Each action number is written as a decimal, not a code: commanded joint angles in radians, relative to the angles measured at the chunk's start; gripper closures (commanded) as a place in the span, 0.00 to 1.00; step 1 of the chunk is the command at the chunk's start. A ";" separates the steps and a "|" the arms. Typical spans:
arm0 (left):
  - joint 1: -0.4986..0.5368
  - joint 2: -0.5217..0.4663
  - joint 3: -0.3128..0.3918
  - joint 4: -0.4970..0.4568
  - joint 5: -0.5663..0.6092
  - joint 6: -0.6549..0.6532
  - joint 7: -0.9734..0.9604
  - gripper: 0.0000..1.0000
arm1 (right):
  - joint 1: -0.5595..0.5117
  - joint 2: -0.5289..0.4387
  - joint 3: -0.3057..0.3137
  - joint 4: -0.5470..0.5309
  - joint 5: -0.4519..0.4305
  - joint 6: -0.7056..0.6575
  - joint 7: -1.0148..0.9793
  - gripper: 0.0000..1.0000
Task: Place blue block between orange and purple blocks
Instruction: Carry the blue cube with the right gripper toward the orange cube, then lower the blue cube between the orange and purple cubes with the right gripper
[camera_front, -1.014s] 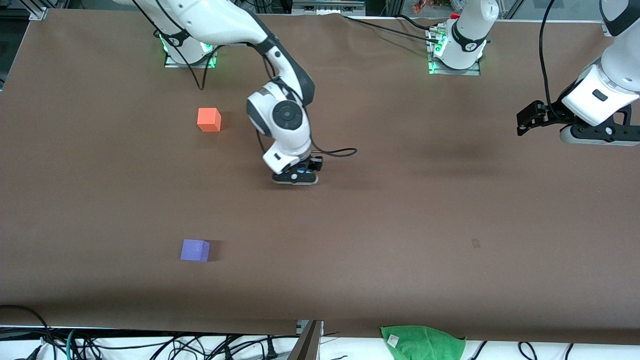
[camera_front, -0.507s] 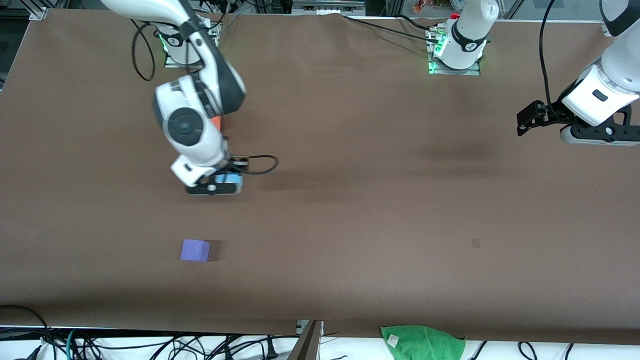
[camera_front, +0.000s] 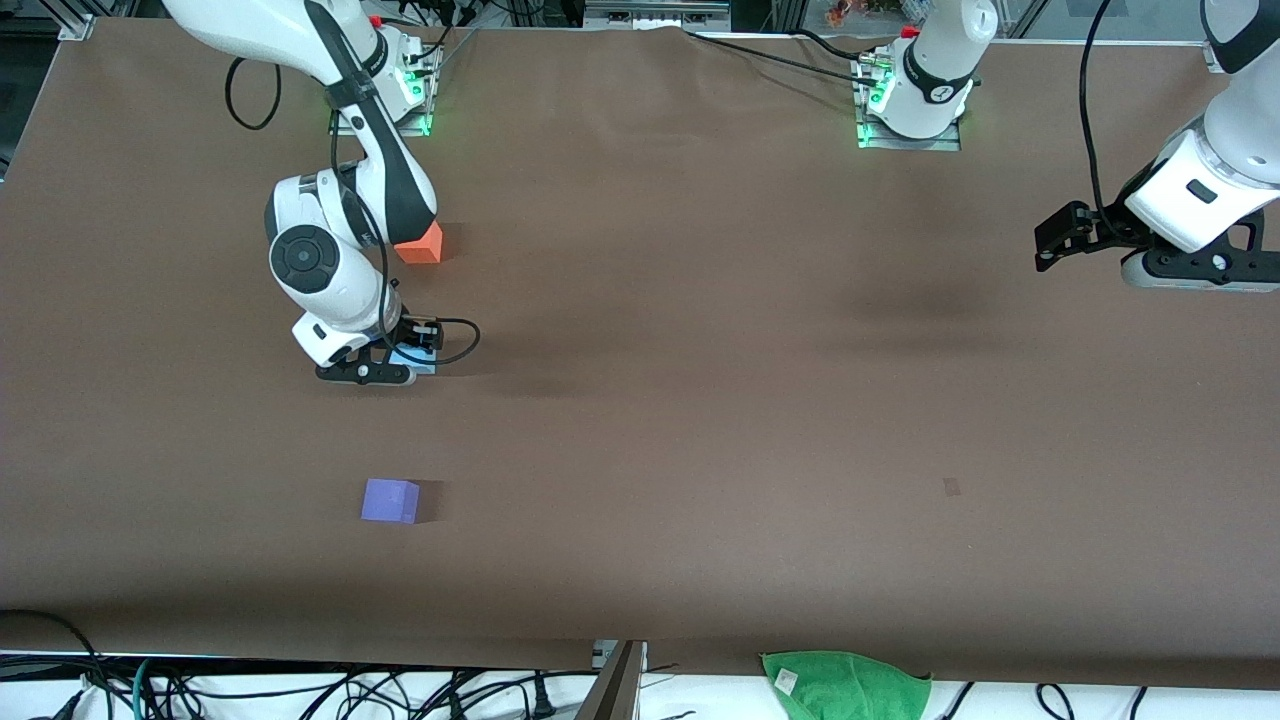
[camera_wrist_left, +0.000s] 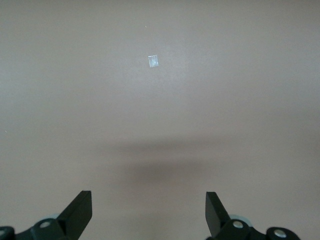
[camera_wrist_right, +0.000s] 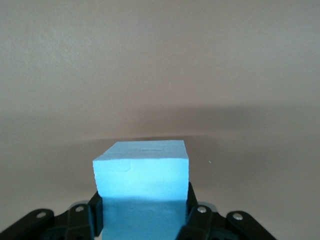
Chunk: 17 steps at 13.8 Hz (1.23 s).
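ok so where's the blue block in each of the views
Front view: the blue block shows as a sliver in the right gripper, between the orange block and the purple block.
Left wrist view: not in it.
Right wrist view: large, low centre, clamped.
Shared landmark: the brown table.

This was a robotics lab. Two white arms were bolted to green-lit base plates (camera_front: 908, 135) on a desk (camera_front: 700, 430) draped in brown sheeting, aluminium framing (camera_front: 655, 14) stood along one edge, and loose cables (camera_front: 300, 690) tangled along the other.
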 joint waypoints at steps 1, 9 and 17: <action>0.007 -0.013 0.002 -0.009 -0.016 -0.008 0.021 0.00 | -0.006 -0.011 -0.001 -0.058 0.033 0.066 -0.056 0.91; 0.007 -0.013 0.002 -0.009 -0.016 -0.021 0.022 0.00 | -0.055 0.028 0.001 -0.098 0.034 0.175 -0.131 0.90; 0.007 -0.013 0.004 -0.009 -0.016 -0.021 0.022 0.00 | -0.055 0.035 0.001 -0.099 0.077 0.184 -0.131 0.71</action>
